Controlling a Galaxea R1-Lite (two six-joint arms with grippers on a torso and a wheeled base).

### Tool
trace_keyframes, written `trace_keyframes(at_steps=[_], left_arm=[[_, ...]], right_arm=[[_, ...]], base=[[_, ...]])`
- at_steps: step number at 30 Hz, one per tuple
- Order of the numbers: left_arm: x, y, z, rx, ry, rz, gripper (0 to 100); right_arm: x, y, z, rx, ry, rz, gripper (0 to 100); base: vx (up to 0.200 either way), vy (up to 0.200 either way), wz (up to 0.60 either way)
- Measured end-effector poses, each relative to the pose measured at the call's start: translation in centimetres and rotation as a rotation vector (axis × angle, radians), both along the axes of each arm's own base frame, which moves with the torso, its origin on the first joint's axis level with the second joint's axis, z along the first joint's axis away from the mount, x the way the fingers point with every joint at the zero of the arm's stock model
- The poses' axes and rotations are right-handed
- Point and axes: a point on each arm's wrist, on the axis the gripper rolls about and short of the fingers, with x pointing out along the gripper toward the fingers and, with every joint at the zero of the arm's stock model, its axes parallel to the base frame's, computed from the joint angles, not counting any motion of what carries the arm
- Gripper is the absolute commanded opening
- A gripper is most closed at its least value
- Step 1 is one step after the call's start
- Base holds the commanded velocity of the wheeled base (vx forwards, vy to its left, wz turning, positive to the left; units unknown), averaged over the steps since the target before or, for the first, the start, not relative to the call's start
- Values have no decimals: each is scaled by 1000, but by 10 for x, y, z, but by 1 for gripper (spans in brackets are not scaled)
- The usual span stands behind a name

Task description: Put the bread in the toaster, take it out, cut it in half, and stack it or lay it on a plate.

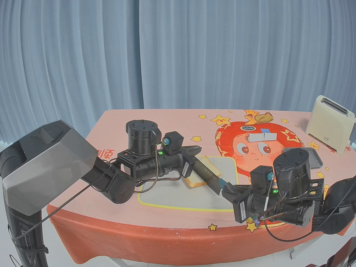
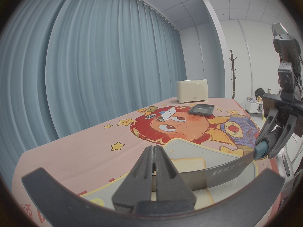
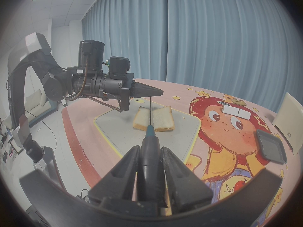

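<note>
Bread (image 1: 195,183) sits near the far edge of the board (image 1: 174,195), knife (image 1: 208,175) laid across its middle. My right pincer (image 1: 227,187) clamps the blue handle (image 1: 222,184). My left pincer (image 1: 195,151), pinched shut on nothing, presses down on the blade near its tip. Risk, I reckon: the slice skids or tears if I saw without pinning it.
</note>
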Motion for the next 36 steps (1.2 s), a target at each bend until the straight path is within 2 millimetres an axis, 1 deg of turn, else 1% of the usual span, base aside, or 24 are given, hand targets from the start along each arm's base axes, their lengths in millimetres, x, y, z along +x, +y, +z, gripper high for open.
trace_keyframes(at_steps=[9,15,21,24,30,36], left_arm=[[-2,3,-7,5,7,3,0],[0,0,-3,5,7,1,0],[0,0,2,-3,-5,1,0],[-1,1,2,-3,-4,0,0],[1,3,-7,2,3,7,0],[0,0,-4,4,4,4,0]], right_arm=[[2,-1,2,5,-3,-6,0],[3,0,-1,-1,3,-7,0],[3,-1,2,2,-3,-14,0],[3,-2,4,7,-8,-14,0],[3,-2,3,6,-7,-15,0],[3,-3,1,1,-1,-16,0]], base=[[0,0,0],[0,0,0],[0,0,0],[0,0,0],[0,0,0],[0,0,0]])
